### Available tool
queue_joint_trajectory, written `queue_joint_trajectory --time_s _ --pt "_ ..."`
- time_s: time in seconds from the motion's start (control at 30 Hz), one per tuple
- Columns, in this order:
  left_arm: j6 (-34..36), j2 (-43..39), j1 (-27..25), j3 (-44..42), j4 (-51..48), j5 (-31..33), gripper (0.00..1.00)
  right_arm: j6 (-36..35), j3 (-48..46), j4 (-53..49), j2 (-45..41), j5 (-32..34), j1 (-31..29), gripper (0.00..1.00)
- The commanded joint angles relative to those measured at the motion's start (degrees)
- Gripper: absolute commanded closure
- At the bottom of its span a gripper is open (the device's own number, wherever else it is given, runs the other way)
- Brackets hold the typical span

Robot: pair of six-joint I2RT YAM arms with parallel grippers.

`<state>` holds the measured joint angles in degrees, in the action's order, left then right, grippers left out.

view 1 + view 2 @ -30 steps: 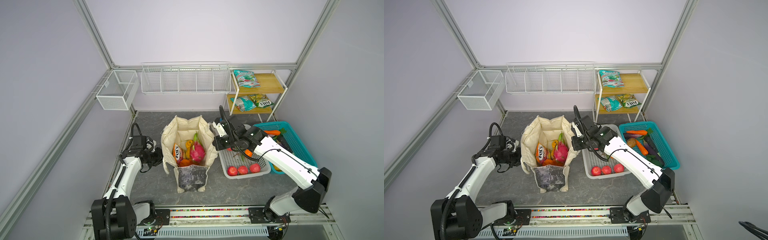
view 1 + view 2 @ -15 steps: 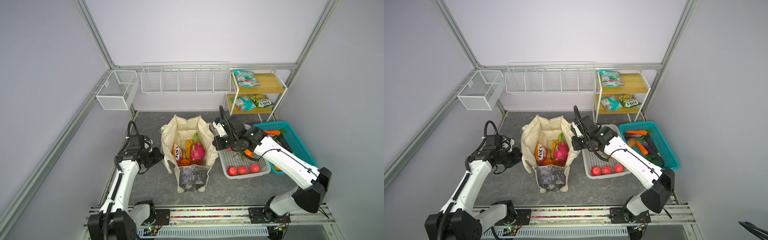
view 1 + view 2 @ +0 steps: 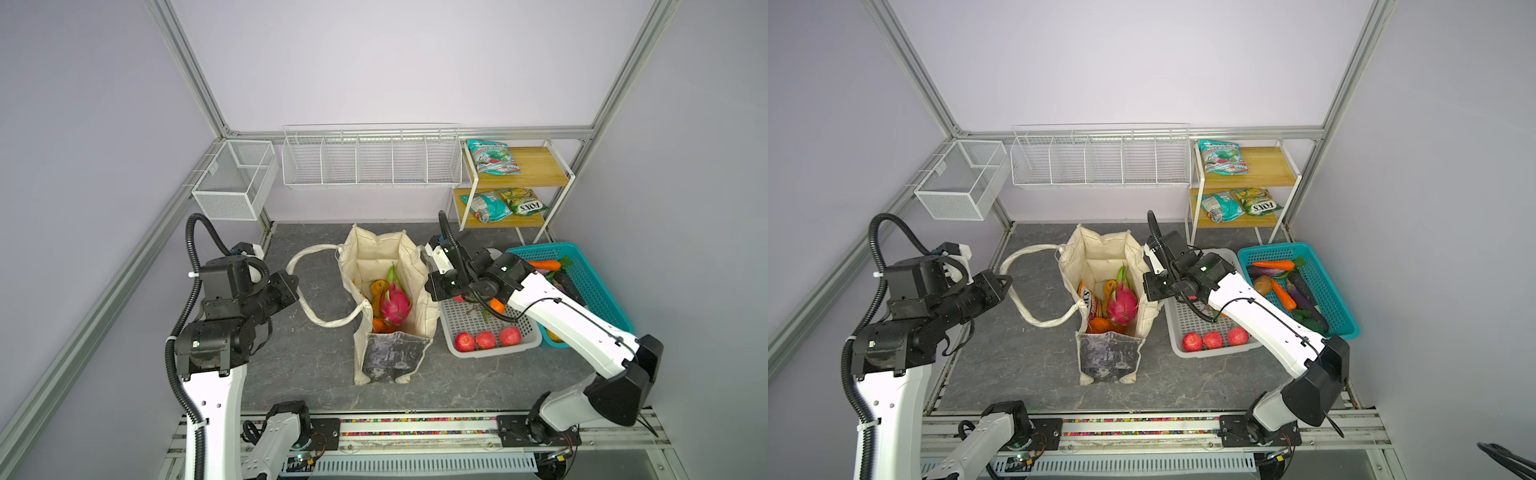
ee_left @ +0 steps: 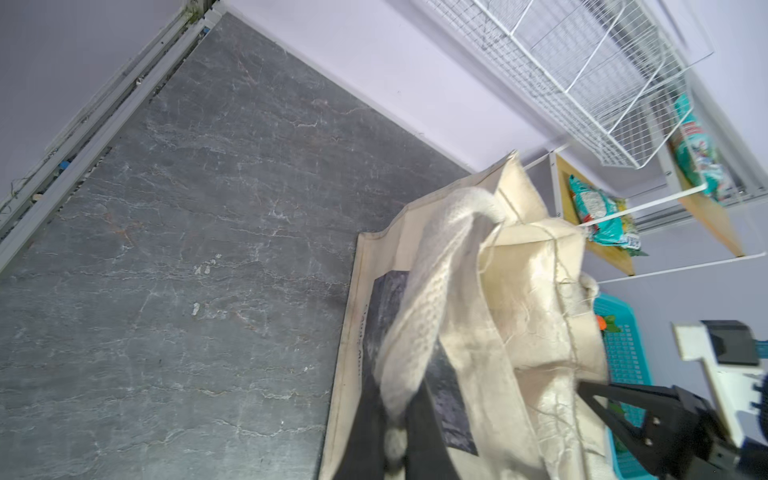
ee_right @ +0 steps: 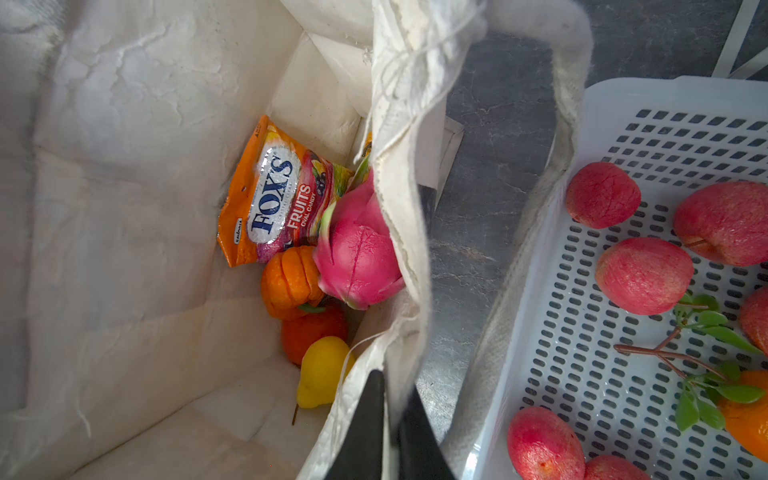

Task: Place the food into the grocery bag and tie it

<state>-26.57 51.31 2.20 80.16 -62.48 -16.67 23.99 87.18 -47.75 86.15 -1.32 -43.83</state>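
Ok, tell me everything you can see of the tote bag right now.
The tote is cream canvas with a padded-looking lining, frayed threads at the rim and a dark marbled panel on its near side. It stands upright and open on the grey tabletop, holding a dragon fruit, snack packet and other fruit. One loop handle stretches to the left gripper, pinched in its fingers; the right gripper is shut on the right rim.

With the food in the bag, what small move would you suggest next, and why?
Probably draw the left gripper, shut on the long cream loop handle, across above the cream canvas tote toward the right gripper, shut at the tote's right rim: the pink dragon fruit and other food lie inside, and nothing is tied yet.
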Motion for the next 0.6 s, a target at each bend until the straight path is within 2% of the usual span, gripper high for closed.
queue_joint_trajectory --time_s 0.0,0.2,0.33,0.43,0.57 --pt "-3.4 -0.2 0.0 2.1 1.2 -3.6 1.00 -0.1 -0.1 1.1 -1.5 -0.7 0.3 0.88" --pt "-7.5 -0.2 0.1 1.7 6.5 -10.0 1.00 -0.2 -0.1 1.4 -2.3 -1.0 0.3 0.85" --pt "-8.6 0.7 0.1 2.6 8.1 -11.9 1.00 -0.3 0.4 1.6 -2.5 -1.4 0.3 0.82" --pt "-7.8 1.6 0.0 3.2 7.7 -11.8 1.00 -0.4 0.9 1.5 -2.6 -1.5 0.3 0.71" --pt "-5.7 2.5 0.5 3.2 5.6 -10.3 1.00 -0.1 1.5 1.5 -4.2 0.3 0.5 0.48"
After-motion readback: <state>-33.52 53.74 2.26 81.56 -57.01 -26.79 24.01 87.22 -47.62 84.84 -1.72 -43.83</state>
